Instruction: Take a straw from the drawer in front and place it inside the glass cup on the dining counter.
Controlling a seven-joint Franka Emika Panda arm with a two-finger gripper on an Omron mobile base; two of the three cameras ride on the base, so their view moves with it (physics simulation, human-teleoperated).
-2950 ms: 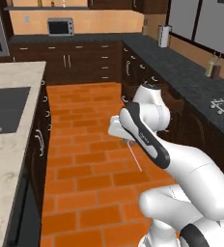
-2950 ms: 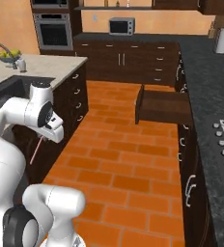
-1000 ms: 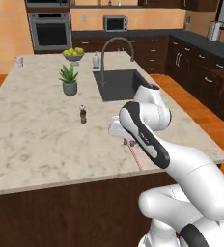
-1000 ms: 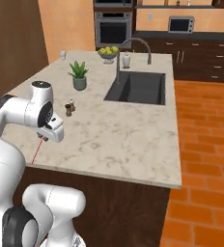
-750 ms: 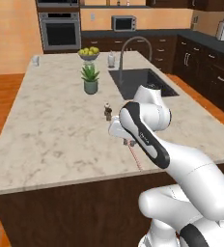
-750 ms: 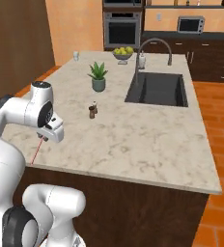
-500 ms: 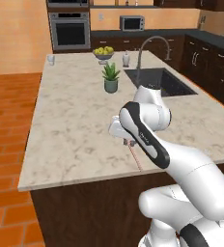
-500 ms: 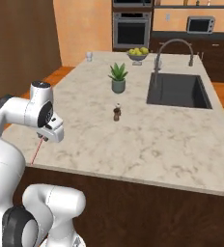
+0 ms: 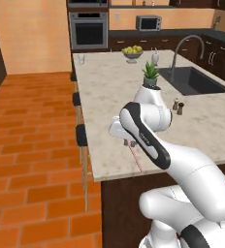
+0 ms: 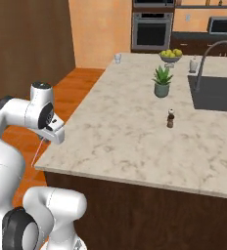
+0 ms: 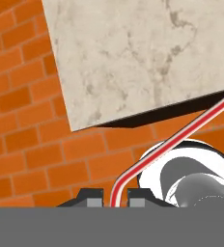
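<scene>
hand view: the tool is clamped tight on the straw, low centre, so fetching looks done. the glass cup sits out of view at the far end of the counter; carrying and inserting remain.

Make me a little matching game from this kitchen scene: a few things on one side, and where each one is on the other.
Things:
1. straw
2. glass cup
3. potted plant
4. fruit bowl

Places:
A. middle of the dining counter, in a grey pot
B. far corner of the counter, toward the oven
C. pinched in the gripper, hanging over the brick floor
D. far end of the counter, just beyond the plant

Pairs: 1-C, 2-B, 3-A, 4-D
</scene>
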